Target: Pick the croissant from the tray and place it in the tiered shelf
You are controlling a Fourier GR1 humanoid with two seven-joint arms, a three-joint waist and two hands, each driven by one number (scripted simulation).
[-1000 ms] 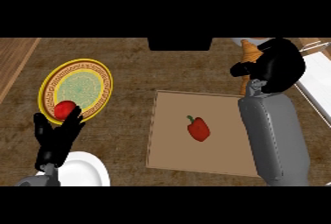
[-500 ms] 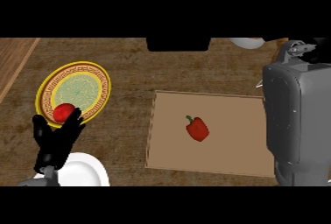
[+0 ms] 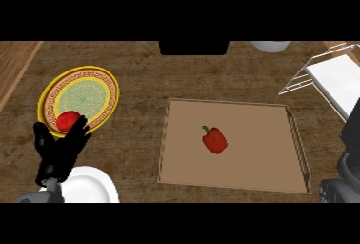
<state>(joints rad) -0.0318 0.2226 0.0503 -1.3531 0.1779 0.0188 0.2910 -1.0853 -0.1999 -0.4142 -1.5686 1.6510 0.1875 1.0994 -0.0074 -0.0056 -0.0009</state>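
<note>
Head view, looking steeply down on a brown wooden desk (image 3: 211,81).

- Tray (image 3: 260,159): flat, brown, low rim, right of centre. One thing lies on it, a red pepper (image 3: 215,140) with a green stem pointing far-left, about mid-tray and clear of the rim.
- Croissant: it shows nowhere in this view, so I cannot tell where it is.
- Shelf (image 3: 330,76): white wire frame with a white panel, at the far right, running off the right edge. It stands just beyond the tray's far right corner, apart from it.
- Yellow plate (image 3: 81,93): patterned rim, green centre, on the left and well apart from the tray. A red fruit (image 3: 68,120) sits on its near edge.
- Left hand (image 3: 60,150): black, near left, fingers up, spread and relaxed, holding nothing. Its fingertips overlap the yellow plate's near rim beside the red fruit; I cannot tell whether they touch.
- White plate (image 3: 91,188): near left, partly under the left wrist and cut by the lower edge.
- Right arm (image 3: 349,162): only dark grey parts show at the right edge, just right of the tray's near corner. The right hand is out of view, so its state cannot be told.
- White bowl (image 3: 271,45): far right of centre, cut by the top edge.
- Black box (image 3: 193,47): far centre.
</note>
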